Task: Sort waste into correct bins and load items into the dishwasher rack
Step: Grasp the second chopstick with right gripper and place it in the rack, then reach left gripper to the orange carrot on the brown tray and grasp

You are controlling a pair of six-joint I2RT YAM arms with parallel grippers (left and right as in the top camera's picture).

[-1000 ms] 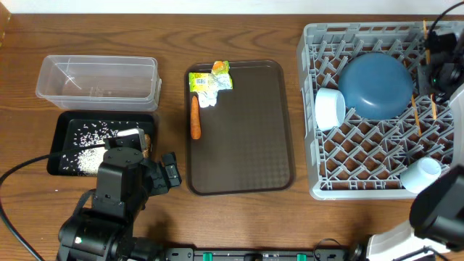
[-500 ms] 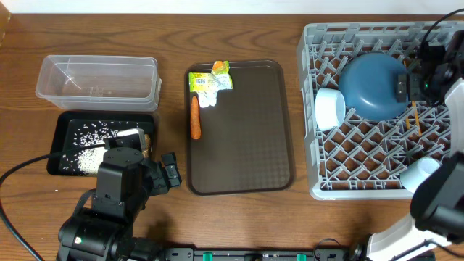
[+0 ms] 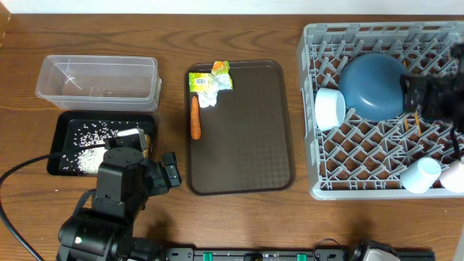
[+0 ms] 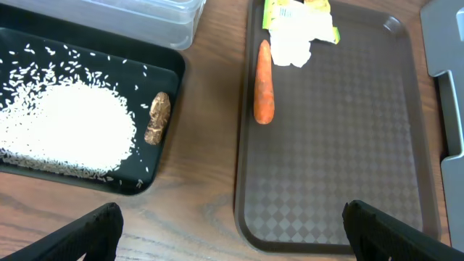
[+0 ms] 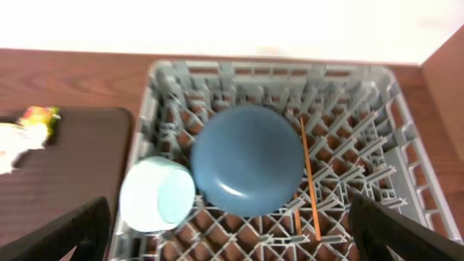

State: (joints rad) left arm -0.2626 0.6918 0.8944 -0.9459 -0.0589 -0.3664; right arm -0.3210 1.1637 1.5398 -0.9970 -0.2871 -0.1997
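Wooden table (image 3: pixel 239 29), carrot (image 4: pixel 264 92) ahead of wide-spread left gripper (image 4: pixel 232 217), right gripper (image 5: pixel 228 209) spread above rack (image 5: pixel 217 70)

left gripper (image 4: pixel 232 233) points down with jaws wide apart; right gripper (image 5: pixel 230 232) tilts forward, jaws spread wide too

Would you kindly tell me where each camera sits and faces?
Overhead: fixed above the table, facing down on brown tray and rack; left arm and right arm show.
Left wrist: over the left side, facing down at rice and carrot; its open jaws' tips show.
Right wrist: above the rack, facing down at the blue bowl; its open jaws' tips show.
Shared with overhead: the carrot, left wrist; the blue bowl, right wrist.
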